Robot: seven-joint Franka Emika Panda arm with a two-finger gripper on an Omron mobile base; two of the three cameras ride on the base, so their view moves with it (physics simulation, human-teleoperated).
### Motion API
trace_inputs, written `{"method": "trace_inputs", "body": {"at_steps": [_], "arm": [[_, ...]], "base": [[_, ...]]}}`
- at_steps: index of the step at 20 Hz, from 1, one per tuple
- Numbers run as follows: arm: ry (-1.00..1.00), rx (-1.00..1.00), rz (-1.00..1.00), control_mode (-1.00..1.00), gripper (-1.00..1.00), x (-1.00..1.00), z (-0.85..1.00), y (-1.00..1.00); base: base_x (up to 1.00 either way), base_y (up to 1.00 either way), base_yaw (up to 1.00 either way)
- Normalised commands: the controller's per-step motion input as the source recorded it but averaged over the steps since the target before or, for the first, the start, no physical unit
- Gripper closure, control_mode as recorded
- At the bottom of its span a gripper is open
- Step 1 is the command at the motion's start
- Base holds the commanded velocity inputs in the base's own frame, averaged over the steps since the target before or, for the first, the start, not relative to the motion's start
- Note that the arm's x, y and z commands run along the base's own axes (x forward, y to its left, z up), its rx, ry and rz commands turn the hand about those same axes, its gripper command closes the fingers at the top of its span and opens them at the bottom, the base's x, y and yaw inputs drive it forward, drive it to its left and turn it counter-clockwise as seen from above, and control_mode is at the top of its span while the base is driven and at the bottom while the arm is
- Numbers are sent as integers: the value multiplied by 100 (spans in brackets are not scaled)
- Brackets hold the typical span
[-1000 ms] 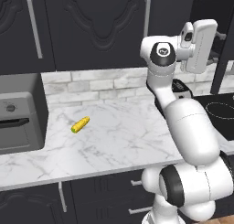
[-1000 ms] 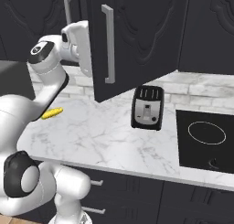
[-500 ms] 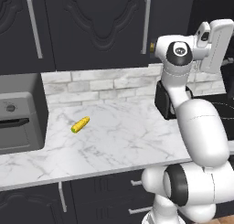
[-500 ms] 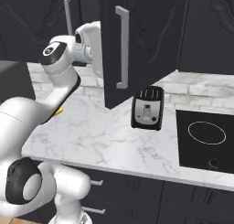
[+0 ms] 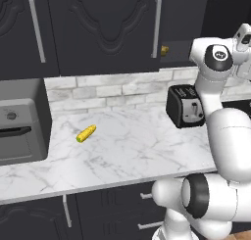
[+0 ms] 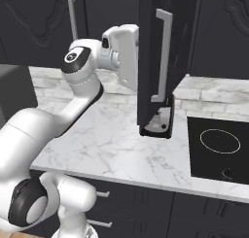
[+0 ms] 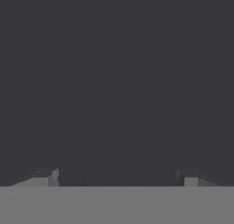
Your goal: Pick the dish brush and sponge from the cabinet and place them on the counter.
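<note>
Up by the cabinet [image 6: 165, 62], the hand [image 7: 119, 175] hung released, facing dark panel; the sponge [image 5: 164, 50] sat inside, leftward.

Matt charcoal cabinet [image 5: 103, 28] doors, carved, with brushed silver metal bar handles [image 5: 157, 26]. Polished white marble bench [image 5: 122, 146], grey-veined. Glossy black toaster [image 5: 185, 106]. Smooth black glass cooktop [image 6: 219, 147].

We have swung the cabinet door [image 6: 163, 62] out wider, so in the right base view it now hides most of the toaster [image 5: 185, 106]. Our arm has followed it rightward, the wrist reaching behind the door's edge.
</note>
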Motion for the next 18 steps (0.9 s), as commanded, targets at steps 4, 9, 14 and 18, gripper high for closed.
{"method": "trace_inputs", "body": {"at_steps": [4,9,14,18], "arm": [[3,3,0,-100,-100,-1,0,-44],[4,4,0,-100,-100,0,0,-39],[5,5,0,-100,-100,0,0,-51],[7,9,1,-100,-100,0,1,-60]], "base": [[0,0,0],[0,0,0],[0,0,0],[0,0,0]]}}
